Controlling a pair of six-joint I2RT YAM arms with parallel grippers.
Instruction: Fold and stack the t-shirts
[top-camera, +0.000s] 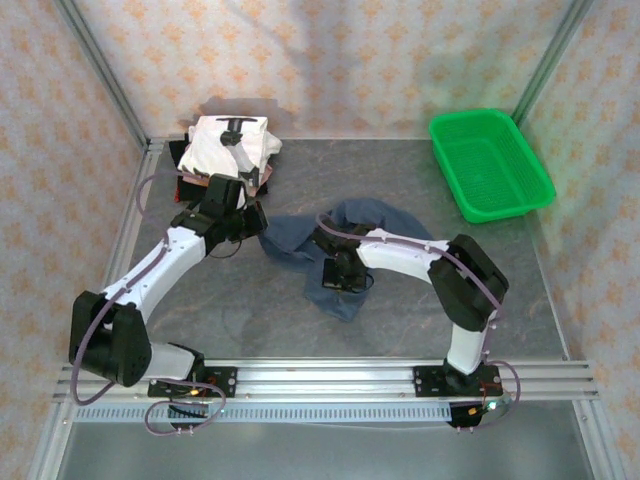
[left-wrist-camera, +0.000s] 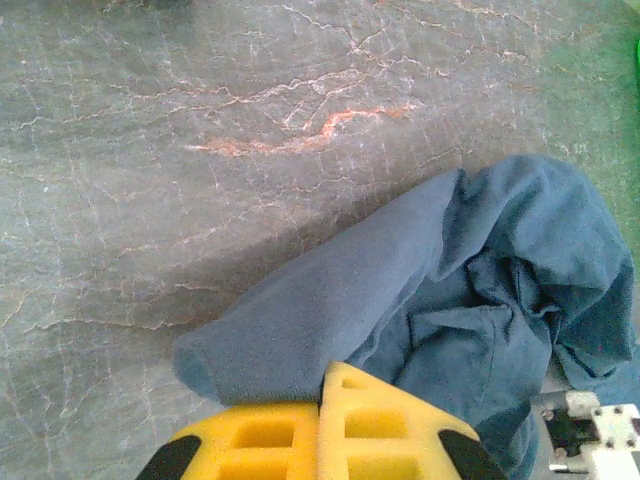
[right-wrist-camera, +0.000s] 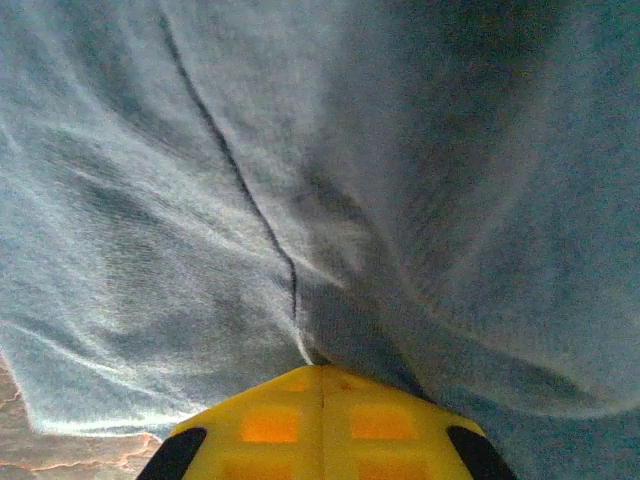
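1. Near edge: an aluminium rail (top-camera: 330, 382) carries the 2 arm bases side by side on the grey table (top-camera: 230, 300).
2. Mid-table: the navy-blue shirt (top-camera: 295, 248) lies crumpled and unfolded between the 2 forearms, near the table centre.
3. The right gripper (top-camera: 339, 282) sits on the near part of this shirt. In the right wrist view, its yellow fingers (right-wrist-camera: 250, 425) are pressed together. Cloth creases run into the seam between them, so the gripper is clenched on the shirt.
4. The left gripper (top-camera: 262, 236) meets the shirt's left edge. In the left wrist view, its fingers (left-wrist-camera: 260, 440) are also pressed together, pinching a rounded fold of blue cloth at the tips.
5. Far left corner: a stack of folded shirts (top-camera: 190, 182) rests against the wall. A white shirt with black print (top-camera: 232, 140) lies on top, with red and dark layers under it.
6. Far right: a green basket (top-camera: 490, 165) stands well apart from the shirts.
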